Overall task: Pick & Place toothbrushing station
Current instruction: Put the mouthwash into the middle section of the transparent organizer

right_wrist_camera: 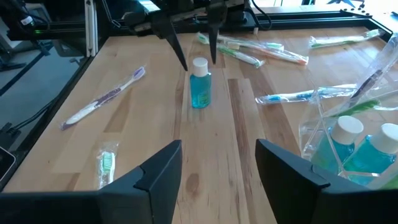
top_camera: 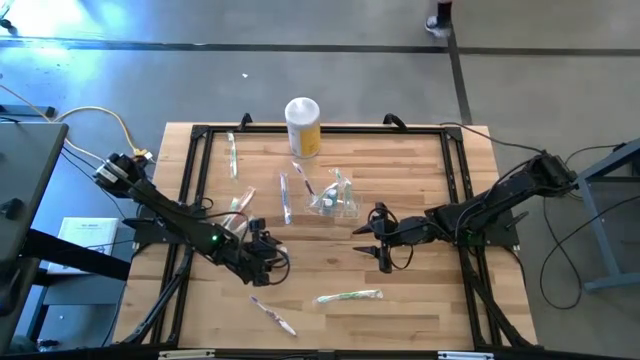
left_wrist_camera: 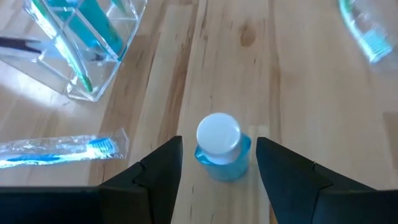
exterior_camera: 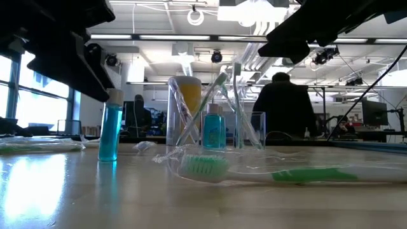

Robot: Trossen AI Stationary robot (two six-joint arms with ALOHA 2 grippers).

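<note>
The left gripper [left_wrist_camera: 217, 168] hangs low over the wooden table [top_camera: 420, 310], its two dark fingers spread on either side of a small blue bottle [left_wrist_camera: 221, 149] with a white cap; the bottle stands upright on the wood between them, and a gap shows on each side, so nothing is pinched. The right wrist view shows the same bottle [right_wrist_camera: 200, 84] standing beneath that gripper's finger tips. The right gripper [right_wrist_camera: 217, 168] hovers near the middle of the table with its fingers also spread and nothing between them. Just beside it stands the clear plastic holder [top_camera: 335, 198], which contains two more white-capped blue bottles [right_wrist_camera: 360, 146] and at least one toothbrush leaning inside. Wrapped toothbrushes lie scattered on the table: a green one [top_camera: 348, 296] near the front edge, a purple one [right_wrist_camera: 106, 96] off to one side, and a blue one [left_wrist_camera: 56, 151] just beside the holder. A yellow canister [top_camera: 303, 127] with a white top stands at the far edge.
</note>
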